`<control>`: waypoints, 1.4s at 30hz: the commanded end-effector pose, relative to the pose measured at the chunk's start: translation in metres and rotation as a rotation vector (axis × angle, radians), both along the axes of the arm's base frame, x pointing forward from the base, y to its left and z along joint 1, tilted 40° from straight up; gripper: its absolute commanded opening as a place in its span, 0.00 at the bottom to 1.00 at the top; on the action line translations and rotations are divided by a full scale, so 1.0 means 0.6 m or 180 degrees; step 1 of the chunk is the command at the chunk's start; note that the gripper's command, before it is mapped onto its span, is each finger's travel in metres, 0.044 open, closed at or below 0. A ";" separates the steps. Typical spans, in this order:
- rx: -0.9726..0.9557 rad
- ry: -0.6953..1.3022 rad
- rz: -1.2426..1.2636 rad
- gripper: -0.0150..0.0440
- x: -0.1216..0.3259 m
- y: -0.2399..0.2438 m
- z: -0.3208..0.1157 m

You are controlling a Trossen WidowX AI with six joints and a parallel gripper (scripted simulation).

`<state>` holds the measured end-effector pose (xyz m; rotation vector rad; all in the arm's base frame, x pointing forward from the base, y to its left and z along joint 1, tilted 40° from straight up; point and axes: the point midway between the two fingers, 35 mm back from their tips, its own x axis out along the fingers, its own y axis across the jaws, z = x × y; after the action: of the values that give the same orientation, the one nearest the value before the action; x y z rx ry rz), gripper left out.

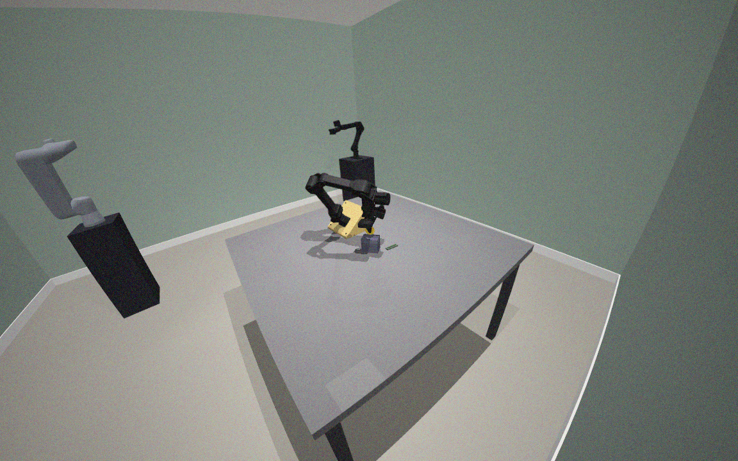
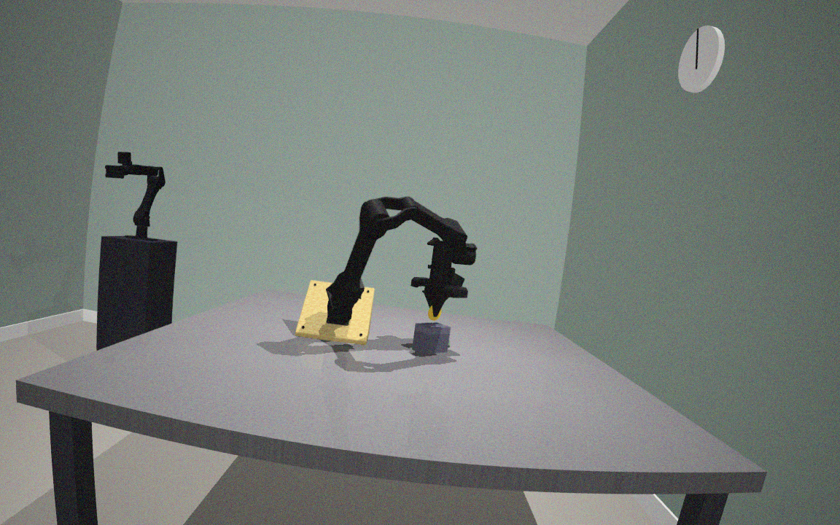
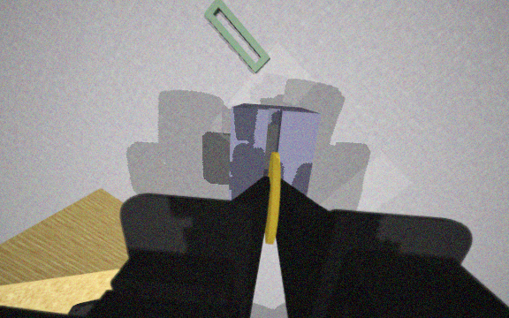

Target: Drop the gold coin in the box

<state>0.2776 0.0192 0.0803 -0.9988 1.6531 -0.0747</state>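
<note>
Coin held edge-on above the slotted box

The jaws pinch the gold coin (image 3: 273, 194) just over the grey box (image 3: 274, 146); the green holder (image 3: 237, 36) lies apart on open worktop (image 2: 475, 405). No writing readable.

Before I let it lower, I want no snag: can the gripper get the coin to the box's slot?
Probably yes: the gripper, shut on the coin, hangs just above the grey box, coin edge roughly in line with the slot, nothing between.
</note>
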 end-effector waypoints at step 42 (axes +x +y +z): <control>-0.0002 -0.0002 -0.0002 0.53 0.001 -0.012 -0.015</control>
<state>0.2779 0.0121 0.0713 -0.9984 1.6533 -0.0752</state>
